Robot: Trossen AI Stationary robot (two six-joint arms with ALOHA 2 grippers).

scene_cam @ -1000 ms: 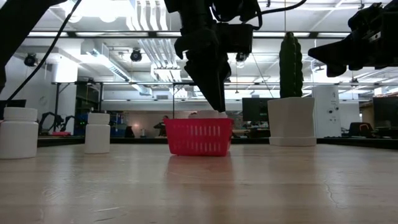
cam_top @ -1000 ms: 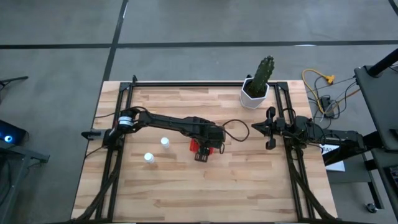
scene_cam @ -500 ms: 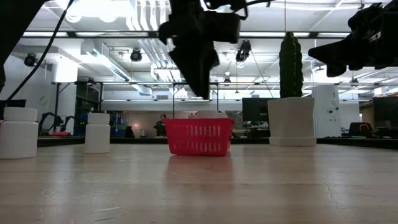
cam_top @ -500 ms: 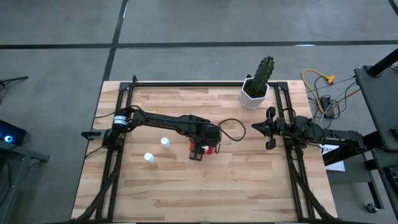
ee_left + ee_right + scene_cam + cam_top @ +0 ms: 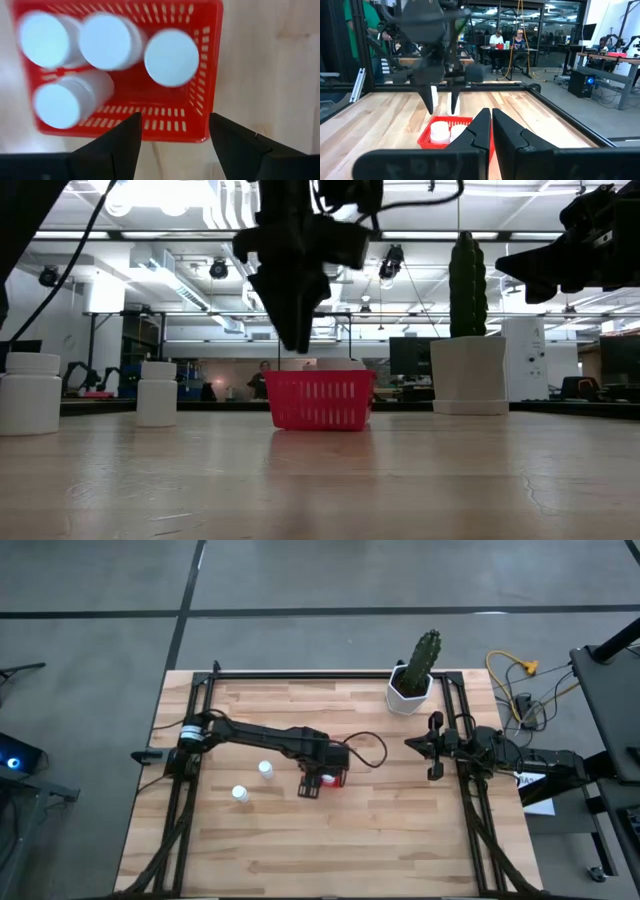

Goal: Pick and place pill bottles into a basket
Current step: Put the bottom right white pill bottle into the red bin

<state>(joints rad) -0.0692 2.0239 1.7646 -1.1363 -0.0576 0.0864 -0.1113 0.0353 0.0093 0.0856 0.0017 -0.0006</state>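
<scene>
The red basket (image 5: pixel 337 778) stands mid-table and holds several white pill bottles (image 5: pixel 171 57), standing or leaning inside it. Two more pill bottles stand upright on the table to its left, one (image 5: pixel 265 769) nearer the basket, one (image 5: pixel 240 793) farther off; they also show in the low view (image 5: pixel 157 393) (image 5: pixel 30 392). My left gripper (image 5: pixel 174 125) is open and empty, above the basket's left near edge (image 5: pixel 295 330). My right gripper (image 5: pixel 488 120) is shut and empty, hovering at the table's right side (image 5: pixel 415 745).
A white pot with a green cactus (image 5: pixel 410 688) stands at the far right of the table, behind the right gripper. Dark frame rails (image 5: pixel 195 710) run along the table's left, far and right edges. Bare wood (image 5: pixel 330 850) lies toward the near edge.
My left gripper has gone toward the table's left, from over the basket's middle to above its left edge. The basket and the bottles on the table have stayed put.
</scene>
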